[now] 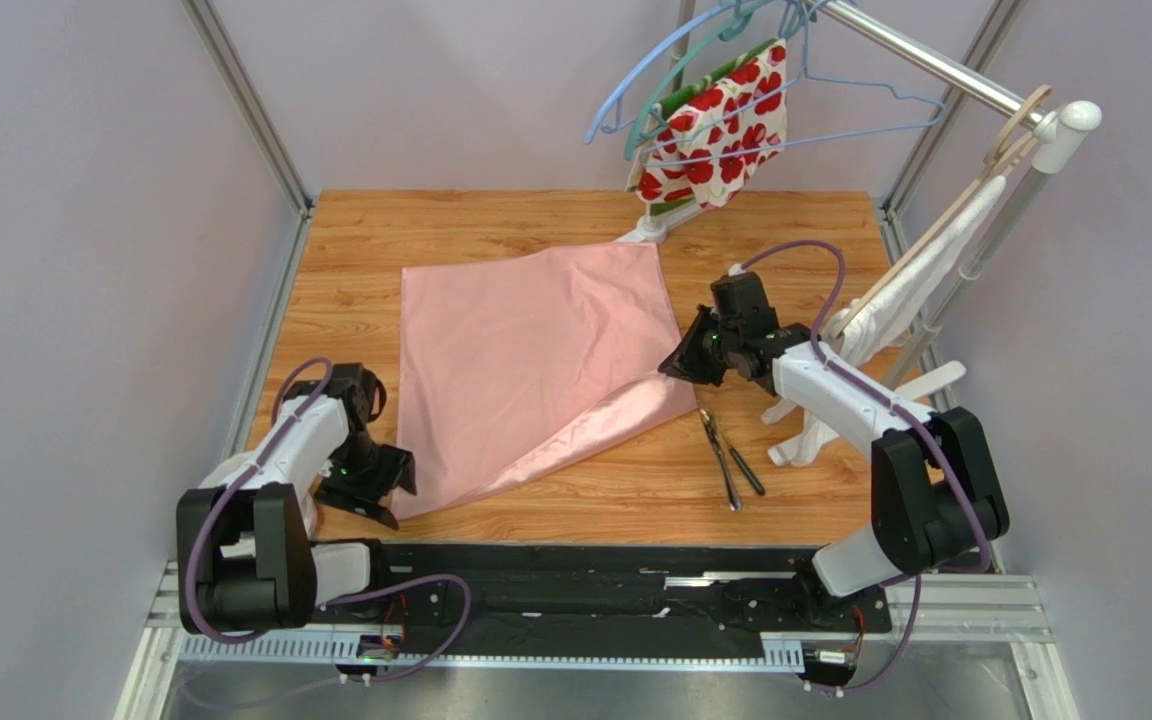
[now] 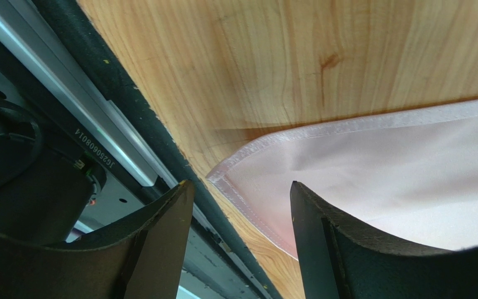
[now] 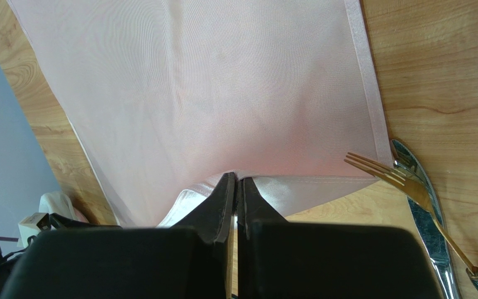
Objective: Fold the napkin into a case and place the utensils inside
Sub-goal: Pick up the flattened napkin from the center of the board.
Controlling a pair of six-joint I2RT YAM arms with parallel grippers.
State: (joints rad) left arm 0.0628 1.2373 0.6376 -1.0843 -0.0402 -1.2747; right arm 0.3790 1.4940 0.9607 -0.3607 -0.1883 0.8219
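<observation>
Pink napkin [image 1: 522,360]: spread almost flat over the middle of the counter [image 1: 357,255]. One corner reaches toward the near-left and another toward the middle of the far edge.
Fold so far: only a loose turn-over along the napkin's near-right side, where the cloth is raised off the wood. No pocket has been formed.
Utensils [image 1: 728,458]: on bare wood just beside the napkin's right corner, toward the near-right of the counter and mostly outside the cloth. The fork [image 3: 403,180] lies across the knife [image 3: 435,249], with its tines over the hem.
Right hand [image 3: 235,184]: closed, pinching the napkin at its right corner. The shiny cloth bunches up to the fingertips, and the rest of the sheet hangs away toward the counter's left.
Left hand [image 2: 241,193]: jaws apart and holding nothing, low at the near edge of the counter. The napkin's near-left corner lies flat on the wood between its two fingers.
Progress: early, by my reading. The first fold is only being set up.
Left to do: all the folds that make the pocket, then both utensils go inside.
Next move needs: probably a firm pinch on the near-left corner, so both hands can carry the cloth over evenly.
</observation>
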